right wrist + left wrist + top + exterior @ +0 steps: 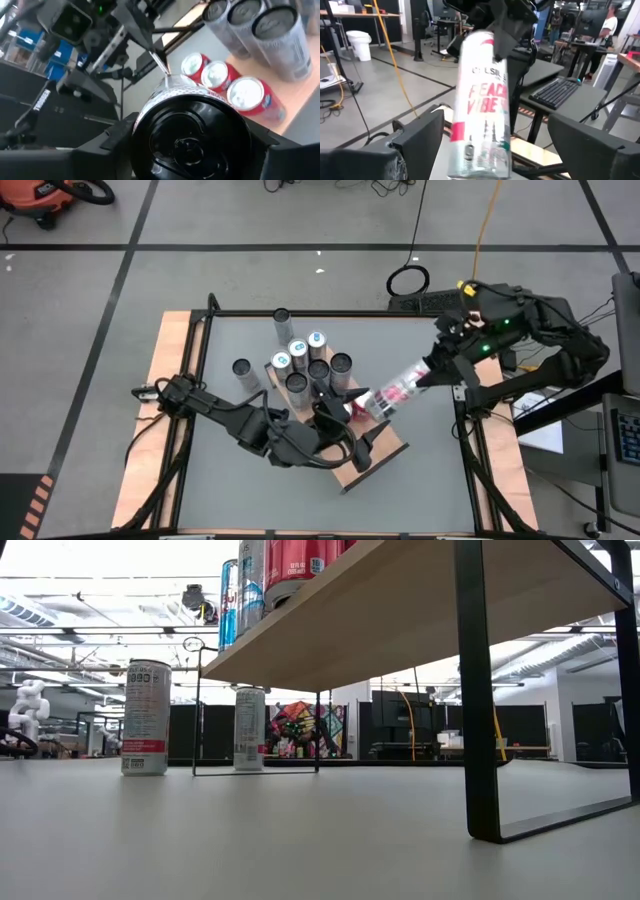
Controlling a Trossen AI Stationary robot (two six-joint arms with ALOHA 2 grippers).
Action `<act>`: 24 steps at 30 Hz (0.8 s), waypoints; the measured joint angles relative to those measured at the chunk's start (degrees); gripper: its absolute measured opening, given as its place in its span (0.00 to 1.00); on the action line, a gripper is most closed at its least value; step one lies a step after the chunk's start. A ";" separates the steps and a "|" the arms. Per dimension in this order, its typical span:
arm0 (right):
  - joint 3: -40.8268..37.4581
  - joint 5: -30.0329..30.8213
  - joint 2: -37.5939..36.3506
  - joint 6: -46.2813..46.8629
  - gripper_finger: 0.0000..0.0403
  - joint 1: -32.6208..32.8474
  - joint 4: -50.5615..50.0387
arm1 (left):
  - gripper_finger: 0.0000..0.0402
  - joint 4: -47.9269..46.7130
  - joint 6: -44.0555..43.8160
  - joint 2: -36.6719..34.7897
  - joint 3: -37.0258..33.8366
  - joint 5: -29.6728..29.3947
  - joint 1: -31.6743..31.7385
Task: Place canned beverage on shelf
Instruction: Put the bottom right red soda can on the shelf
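Note:
A white-and-pink beverage can hangs slanted above the wooden shelf, with my right gripper shut on it. Its free end is over red cans standing on the shelf; the red cans also show in the right wrist view. My left gripper is open and level, with one finger on either side of the can's lower end, apart from it. From table height the shelf shows from below; neither gripper is in that view. My right gripper pinches the can's upper end between its two fingers, which run along the can from the table's right side and slant downward. The dark can end faces the wrist. The can is lifted clear and tilts down toward the shelf.
Several grey-topped cans stand together at the shelf's far end. Two cans stand on the grey table beyond the shelf's black legs. Pale wood strips line the table's sides.

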 joint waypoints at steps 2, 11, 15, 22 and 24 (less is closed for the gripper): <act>0.00 0.38 0.13 0.32 0.56 0.00 1.60 | 0.89 -0.72 -0.03 0.00 0.00 -0.04 0.02; 0.00 1.30 0.76 2.02 0.56 -0.02 7.57 | 0.89 -6.45 -2.03 -0.09 -0.06 -5.88 0.60; 0.00 1.25 0.91 2.76 0.56 0.00 8.11 | 0.89 -6.51 -1.42 -0.09 -0.07 -6.23 0.75; 0.00 1.24 1.12 3.34 0.56 0.00 10.18 | 0.89 -7.04 -1.46 -0.09 -0.07 -5.25 0.92; 0.00 1.23 1.12 3.34 0.56 0.00 10.18 | 0.89 -7.23 -1.49 -0.09 -0.07 -5.21 0.92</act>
